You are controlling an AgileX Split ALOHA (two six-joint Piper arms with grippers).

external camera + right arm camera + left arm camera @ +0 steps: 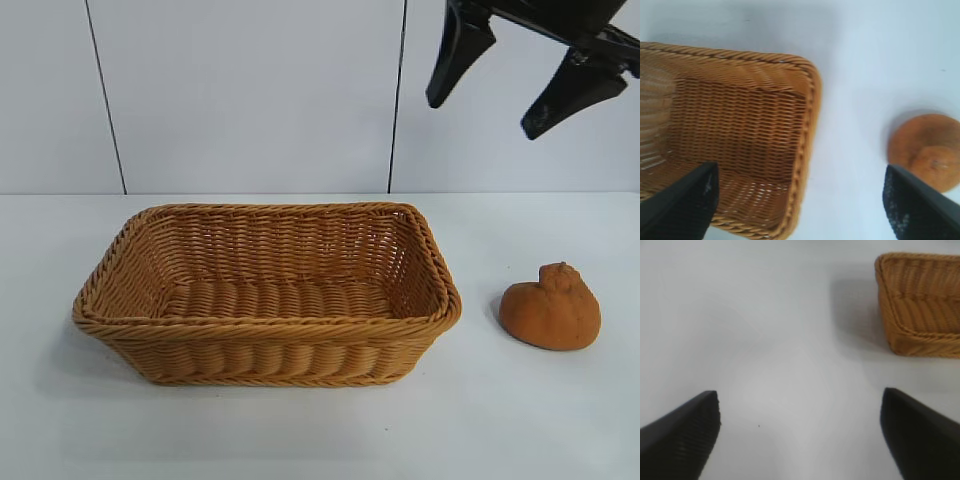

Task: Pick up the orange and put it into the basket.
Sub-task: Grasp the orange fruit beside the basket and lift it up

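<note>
The orange (pixel 550 309), a brownish-orange lump with a knobby bump on top, rests on the white table just right of the basket (pixel 110 290). The tan wicker basket holds nothing. My right gripper (pixel 485 105) hangs open high above the table, up and slightly left of the orange, nothing between its fingers. From the right wrist view the orange (pixel 925 150) lies beside the basket's braided rim (pixel 810 125), under the open right gripper (pixel 800 192). My left gripper (pixel 800 425) is open over bare table, with a corner of the basket (pixel 920 300) off to one side.
The white table (pixel 320 430) has free room in front of the basket and around the orange. A pale panelled wall (pixel 250 90) stands behind the table.
</note>
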